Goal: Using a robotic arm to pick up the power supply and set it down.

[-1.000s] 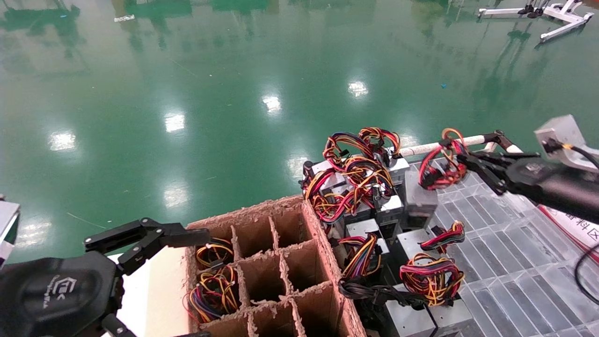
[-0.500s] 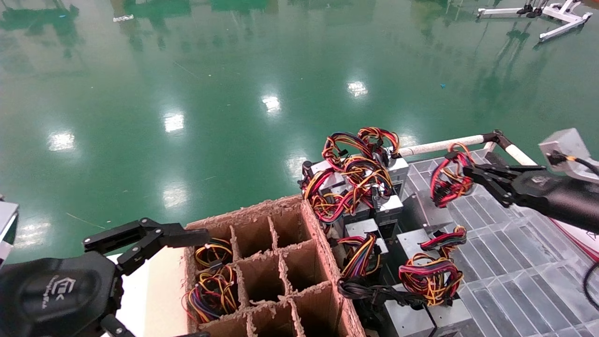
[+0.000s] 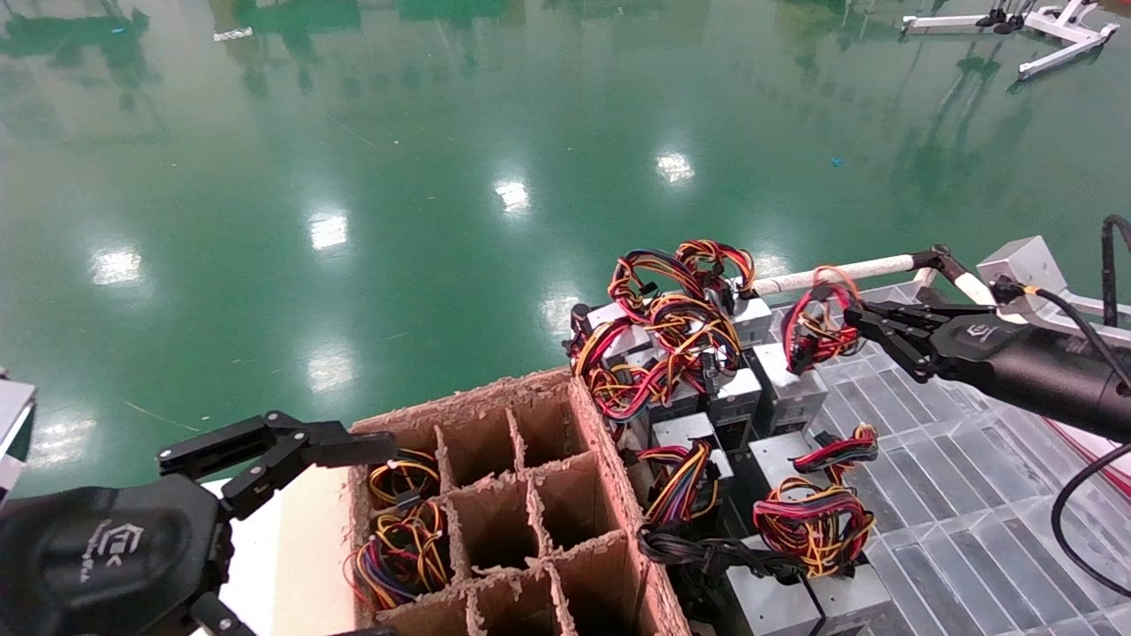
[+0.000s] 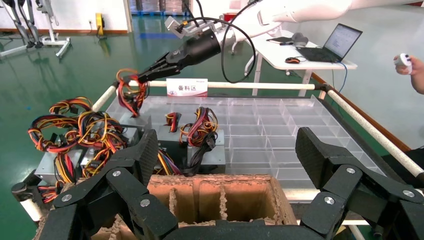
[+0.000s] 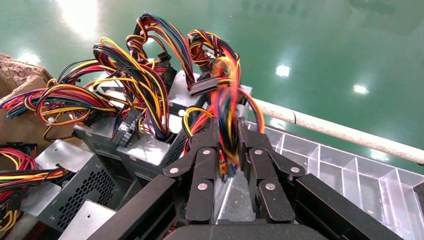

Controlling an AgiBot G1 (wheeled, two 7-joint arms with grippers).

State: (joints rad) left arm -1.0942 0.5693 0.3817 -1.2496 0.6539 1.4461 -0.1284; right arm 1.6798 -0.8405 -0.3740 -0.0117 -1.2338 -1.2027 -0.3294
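Right gripper (image 3: 855, 320) with clamped wire bundle (image 3: 811, 325) has shifted toward the robot's left since 0.5 s ago, and sits lower than 1.0 s ago. The power supply (image 3: 789, 377) hanging from the bundle now stands in the row just beside the neighbouring grey units. Wrist block (image 3: 1023, 262) has moved left too.

The power supply (image 3: 789, 378), a slim grey metal box, stands upright in the clear tray. Its looped red-yellow-black wire bundle (image 3: 815, 327) rises at the top end.
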